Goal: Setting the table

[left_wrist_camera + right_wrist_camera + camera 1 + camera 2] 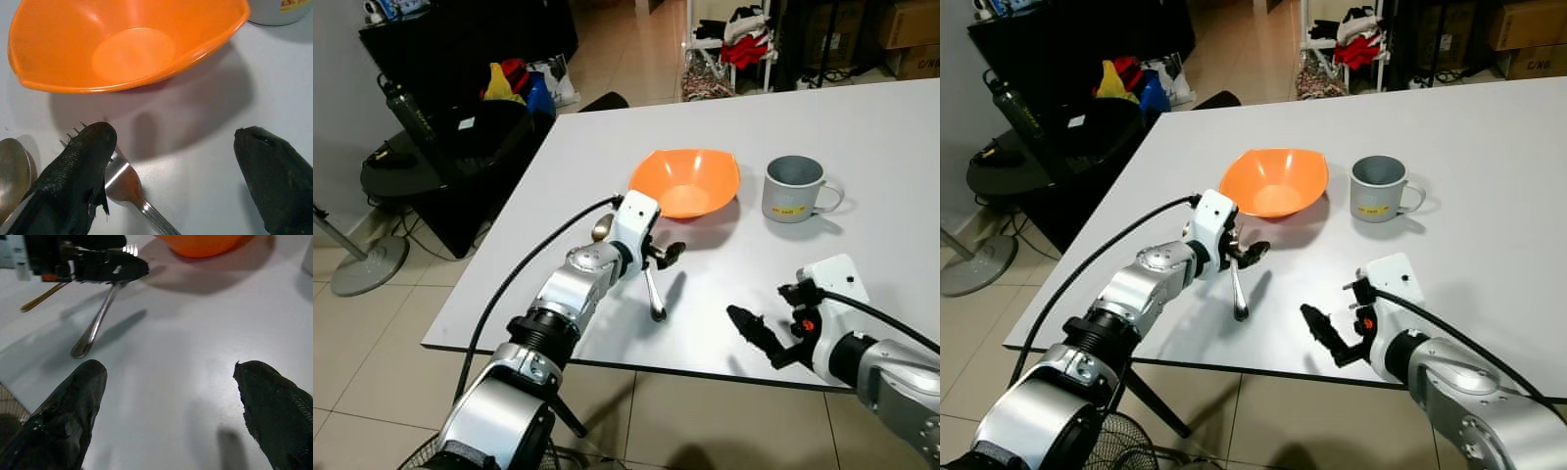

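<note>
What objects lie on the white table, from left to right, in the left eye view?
Spoon → fork → orange bowl → grey mug.

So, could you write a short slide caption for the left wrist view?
Open left gripper above a fork beside the orange bowl on the white table.

Bright, even indoor light, and all four pictures come through sharp.
Soft shadows fall toward the robot from the orange bowl [686, 182], the mug [792, 189] and the fork [98, 320] on the pale table [862, 137]; the wrist views' black fingertips [80, 161] loom dark and slightly soft; the room's far-left corner stays dim.
</note>
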